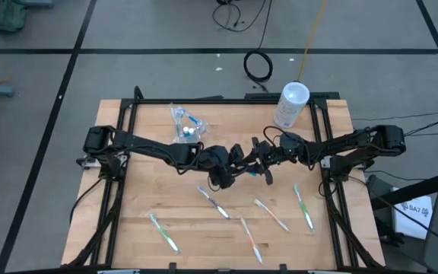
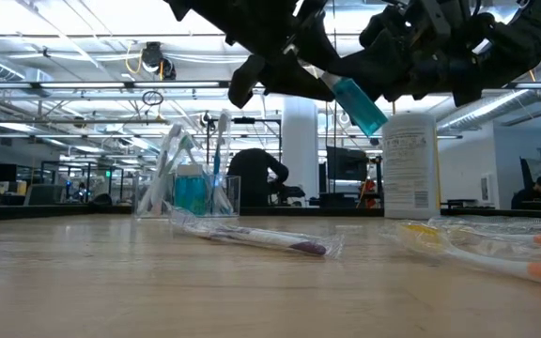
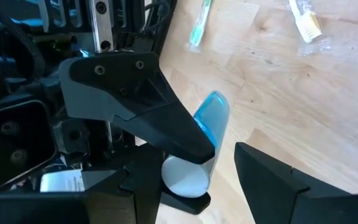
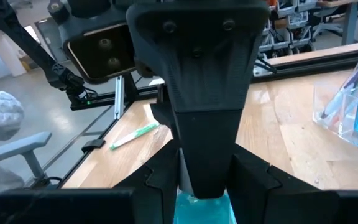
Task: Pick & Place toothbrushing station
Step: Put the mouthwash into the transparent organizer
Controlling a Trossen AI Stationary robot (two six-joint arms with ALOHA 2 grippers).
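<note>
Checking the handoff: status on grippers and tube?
Right gripper shut on teal tube, aloft mid-table. Left gripper open around its white cap. Toothbrushes on table below, untouched.

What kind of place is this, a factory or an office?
Probably a robotics lab in a large open workshop hall. A wooden table stands on grey floor with taped lines, cables lie loose behind it, and the low view shows rows of desks with monitors under exposed ceiling ducts.
</note>
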